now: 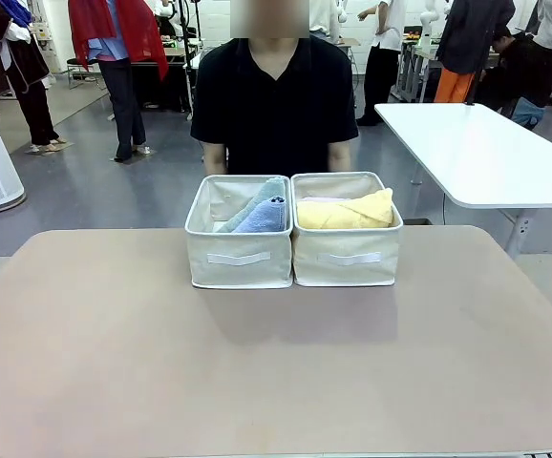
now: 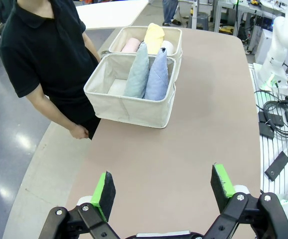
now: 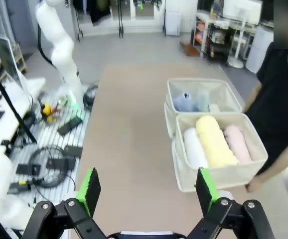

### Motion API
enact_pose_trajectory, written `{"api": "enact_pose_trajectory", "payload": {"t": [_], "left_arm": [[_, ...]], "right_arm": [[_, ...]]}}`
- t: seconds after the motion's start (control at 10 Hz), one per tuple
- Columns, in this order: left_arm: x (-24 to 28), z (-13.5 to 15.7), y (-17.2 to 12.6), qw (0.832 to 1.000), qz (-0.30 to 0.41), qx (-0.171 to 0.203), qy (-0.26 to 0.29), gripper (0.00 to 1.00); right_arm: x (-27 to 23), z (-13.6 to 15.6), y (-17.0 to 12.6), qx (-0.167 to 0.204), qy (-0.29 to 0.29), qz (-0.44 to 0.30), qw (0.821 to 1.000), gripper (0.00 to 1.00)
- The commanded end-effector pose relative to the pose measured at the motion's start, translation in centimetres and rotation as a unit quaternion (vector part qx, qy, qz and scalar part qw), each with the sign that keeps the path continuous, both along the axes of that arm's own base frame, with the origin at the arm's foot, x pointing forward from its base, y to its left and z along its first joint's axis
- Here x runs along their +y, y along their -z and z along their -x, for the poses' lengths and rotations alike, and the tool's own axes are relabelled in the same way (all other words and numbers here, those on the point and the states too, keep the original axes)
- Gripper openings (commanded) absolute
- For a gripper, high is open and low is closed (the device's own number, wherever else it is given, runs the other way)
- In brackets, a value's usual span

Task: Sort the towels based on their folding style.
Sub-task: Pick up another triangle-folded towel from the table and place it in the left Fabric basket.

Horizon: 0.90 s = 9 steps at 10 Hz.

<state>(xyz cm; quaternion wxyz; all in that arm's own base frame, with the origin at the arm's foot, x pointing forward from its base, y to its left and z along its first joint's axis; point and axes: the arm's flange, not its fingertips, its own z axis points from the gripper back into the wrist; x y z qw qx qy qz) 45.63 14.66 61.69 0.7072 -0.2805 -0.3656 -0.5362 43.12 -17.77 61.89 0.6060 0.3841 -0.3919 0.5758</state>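
Looking across from the front, two beige baskets point(image 1: 293, 256) sit at 12 o'clock, light blue cone towel point(image 1: 265, 218) in the left, yellow roll point(image 1: 345, 212) in the right; sorting looks done, so another reach risks shoving a basket. Left wrist: left gripper point(image 2: 164, 189) wide, empty, cones point(image 2: 147, 75) at 12. Right wrist: right gripper point(image 3: 146, 187) wide, empty, rolls point(image 3: 215, 142) at 2 o'clock; the person's hand point(image 3: 256, 184) nearby risks contact.

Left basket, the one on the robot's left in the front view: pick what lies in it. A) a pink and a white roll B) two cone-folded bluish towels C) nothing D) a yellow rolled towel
B: the left basket holds the light blue cone towel and the grey-blue cone towel side by side; the yellow roll lies in the right basket.
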Motion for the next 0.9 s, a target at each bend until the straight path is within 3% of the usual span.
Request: {"api": "enact_pose_trajectory", "payload": {"t": [0.0, 0.2, 0.3, 0.4, 0.8], "left_arm": [[0.0, 0.1, 0.0, 1.0, -0.007, 0.002, -0.006, 1.0], [0.0, 0.1, 0.0, 1.0, -0.007, 0.002, -0.006, 1.0], [0.0, 0.1, 0.0, 1.0, -0.007, 0.002, -0.006, 1.0], [0.0, 0.1, 0.0, 1.0, -0.007, 0.002, -0.006, 1.0], [0.0, 0.1, 0.0, 1.0, -0.007, 0.002, -0.006, 1.0]], "right_arm": [[0.0, -2.0, 0.4, 0.043, 0.023, -0.014, 0.999, 1.0], [-0.8, -1.8, 0.6, 0.044, 0.032, -0.007, 0.999, 1.0], [-0.8, -2.1, 0.6, 0.038, 0.068, -0.006, 0.997, 1.0], [-0.9, -1.6, 2.0, 0.039, 0.018, -0.014, 0.999, 1.0], [-0.9, -1.6, 2.0, 0.039, 0.018, -0.014, 0.999, 1.0]]}}
